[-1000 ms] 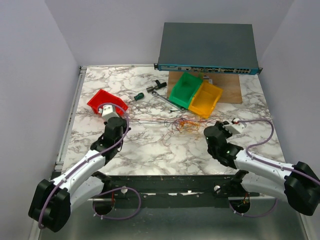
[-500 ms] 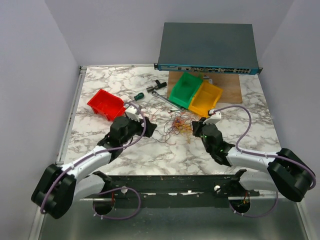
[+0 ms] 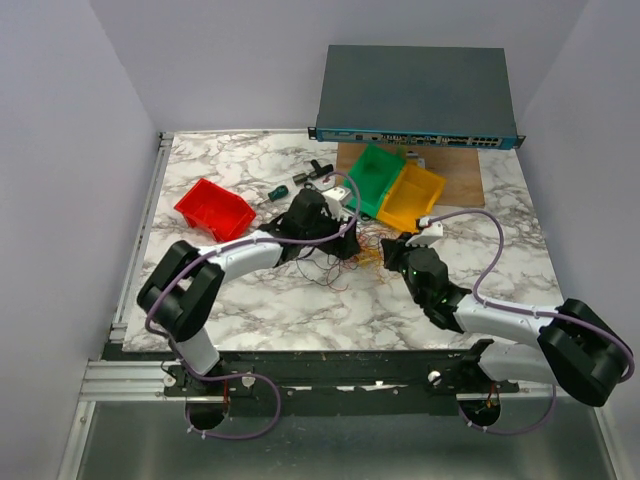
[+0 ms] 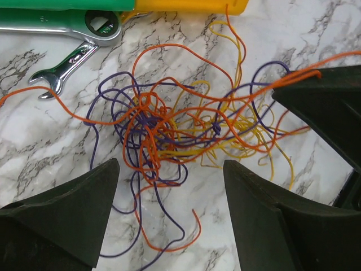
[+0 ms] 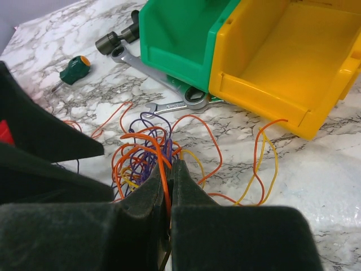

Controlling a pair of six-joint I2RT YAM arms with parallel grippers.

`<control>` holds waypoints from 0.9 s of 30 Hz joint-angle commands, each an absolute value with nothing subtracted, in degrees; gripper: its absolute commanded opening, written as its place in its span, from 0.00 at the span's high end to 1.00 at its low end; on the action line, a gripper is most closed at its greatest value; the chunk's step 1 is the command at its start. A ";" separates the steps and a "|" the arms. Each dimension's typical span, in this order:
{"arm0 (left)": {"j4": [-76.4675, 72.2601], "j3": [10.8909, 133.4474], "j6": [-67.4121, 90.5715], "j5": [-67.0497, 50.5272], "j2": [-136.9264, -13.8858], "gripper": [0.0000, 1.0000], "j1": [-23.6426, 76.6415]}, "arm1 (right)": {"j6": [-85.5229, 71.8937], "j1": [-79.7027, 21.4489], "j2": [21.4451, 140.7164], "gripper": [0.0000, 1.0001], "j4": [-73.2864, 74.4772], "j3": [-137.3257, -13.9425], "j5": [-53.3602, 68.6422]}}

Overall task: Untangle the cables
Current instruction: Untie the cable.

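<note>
At the near edge of the marble tabletop [image 3: 250,300] we see two white arms, both reaching toward the middle. The right arm lies low from the near right corner, stretched left and far. Its right claw [image 5: 172,169] is fully closed, pinching orange strands at the near right edge of the tangle. The left arm bends sharply at its elbow on the near left, and its forearm runs right across the tabletop. Its left claw [image 4: 170,166] points right, tilted down, wide open and holding nothing, with a finger on either side of the knot. The cables [image 4: 169,124] sit mid-table in one loose knot of thin orange, yellow and dark purple wire. We judge the main risk to be the open claw closing on the whole clump: pulling would then tighten the knot rather than free a strand. The thin wire could also slip from the right claw's pinch. Stray loops could catch on the wrench [image 4: 73,56] just beyond the tangle. Farther back stand a green bin [image 3: 370,180] and a yellow bin [image 3: 410,200] side by side, a red bin [image 3: 212,208] to the left, and a grey network switch [image 3: 415,95] by the far wall.
</note>
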State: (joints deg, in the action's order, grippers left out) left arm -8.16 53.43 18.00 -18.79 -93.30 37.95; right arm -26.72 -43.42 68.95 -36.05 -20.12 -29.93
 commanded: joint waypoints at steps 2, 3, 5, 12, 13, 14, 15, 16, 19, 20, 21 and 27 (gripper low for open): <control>1.68 61.49 18.51 -19.96 -101.59 0.27 38.57 | -26.55 -43.21 68.82 0.99 -37.71 -19.64 -30.21; 2.04 62.42 18.71 -19.96 -103.06 0.28 38.75 | -26.57 -43.24 68.82 0.99 -37.78 -19.69 -30.27; 2.19 64.26 18.96 -20.95 -105.70 0.31 39.02 | -26.63 -43.24 68.81 0.99 -37.79 -19.68 -30.59; -7.54 56.90 20.81 -20.25 -100.46 1.00 36.75 | -33.73 -43.08 68.76 0.99 -28.21 -21.52 -49.38; -10.22 53.71 21.46 -21.21 -98.07 1.00 35.82 | -35.92 -43.11 69.08 0.99 -24.71 -22.37 -54.46; -13.00 51.41 22.51 -22.50 -95.58 1.00 34.81 | -38.99 -43.07 69.43 0.99 -21.84 -23.09 -58.09; -14.25 49.22 23.66 -24.73 -93.84 1.00 33.47 | -40.99 -42.90 69.82 0.99 -19.35 -23.82 -61.67; -15.22 47.93 25.35 -26.76 -92.18 1.00 32.40 | -43.19 -42.81 69.99 0.99 -17.39 -24.26 -63.75; -20.50 42.01 30.62 -31.80 -88.12 1.00 28.56 | -50.32 -42.33 69.79 0.99 -10.01 -25.33 -69.50; -22.79 39.78 32.59 -32.74 -86.83 1.00 27.26 | -53.47 -42.03 69.45 0.99 -6.36 -25.75 -71.47; -25.16 37.27 34.37 -33.27 -85.32 1.00 26.14 | -58.47 -41.73 69.16 0.99 -2.01 -26.33 -73.93; -25.13 27.64 35.74 -22.19 -74.71 1.00 20.00 | -78.27 -39.09 69.32 0.99 16.02 -27.91 -76.74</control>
State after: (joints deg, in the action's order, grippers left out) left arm -24.82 33.87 33.91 -32.47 -81.91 25.61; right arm -62.46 -42.70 69.41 -1.76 -27.55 -61.76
